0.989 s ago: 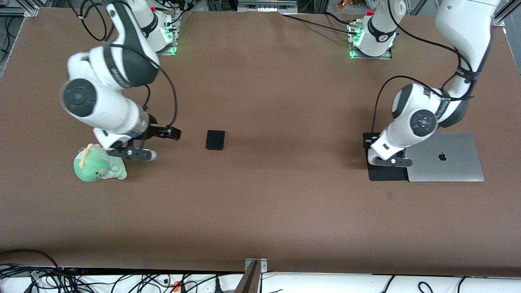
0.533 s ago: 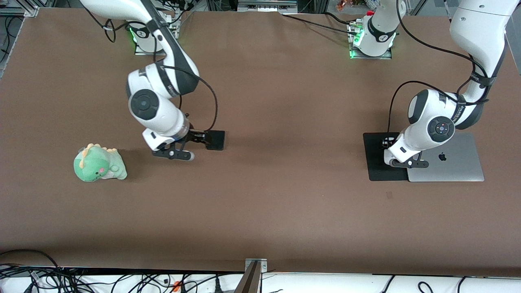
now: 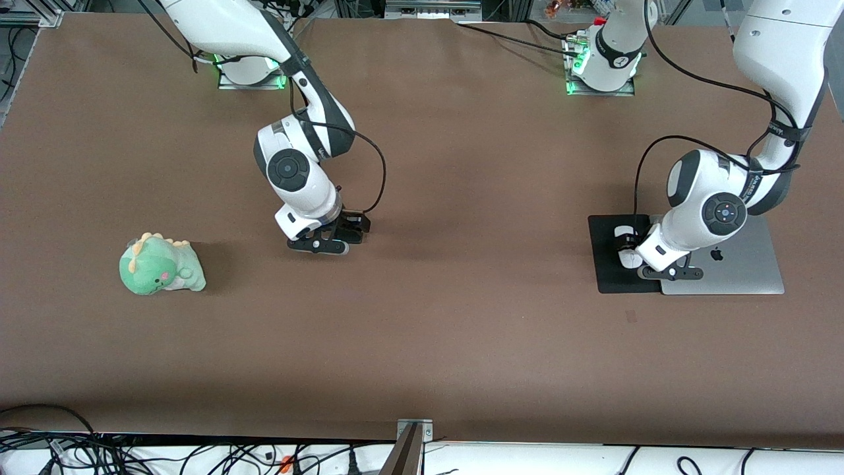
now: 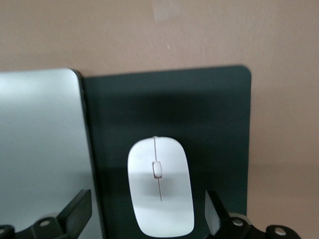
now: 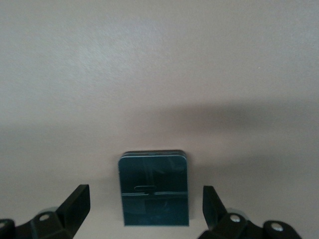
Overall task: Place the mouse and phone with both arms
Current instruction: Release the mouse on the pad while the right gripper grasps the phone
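The white mouse [image 4: 159, 186] lies on the black mouse pad [image 3: 605, 267], beside the laptop. My left gripper [image 3: 630, 245] hangs just over the mouse. It is open, with one finger above each side of the mouse [image 4: 214, 216] and not touching it. The black phone [image 5: 153, 189] lies flat on the brown table near its middle, toward the right arm's end. My right gripper [image 3: 344, 231] is low over the phone and hides most of it in the front view. It is open, and its fingers [image 5: 75, 204] are above either side of the phone, apart from it.
A closed silver laptop [image 3: 738, 264] lies against the mouse pad, toward the left arm's end, and overlaps its edge [image 4: 40, 139]. A green dinosaur plush [image 3: 160, 266] sits on the table toward the right arm's end.
My right gripper has swung from beside the plush across to the phone and is now above it. My left gripper has shifted over the mouse pad toward the laptop, and is now above the mouse.
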